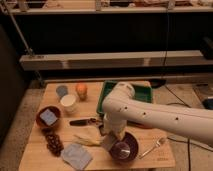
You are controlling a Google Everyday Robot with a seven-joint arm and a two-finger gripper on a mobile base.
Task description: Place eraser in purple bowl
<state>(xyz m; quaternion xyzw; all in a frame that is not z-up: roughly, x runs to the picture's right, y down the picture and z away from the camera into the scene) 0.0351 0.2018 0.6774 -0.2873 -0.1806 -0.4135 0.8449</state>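
The purple bowl (125, 149) stands near the table's front edge, right of centre, with a glossy paler inside. My gripper (111, 140) hangs from the white arm that reaches in from the right. It sits low at the bowl's left rim, and I can't tell whether anything is held in it. Something pale grey shows just left of the bowl, too blurred to identify. I cannot make out the eraser; the arm's wrist covers the patch of table just left of and behind the bowl.
A green tray (145, 91) lies behind the arm. The left half holds an orange (81, 89), a white cup (68, 102), a grey cup (62, 90), a reddish-brown bowl (40, 120) with a blue sponge, grapes (52, 142), a blue cloth (76, 155) and a dark utensil (82, 121). A fork (154, 146) lies right of the bowl.
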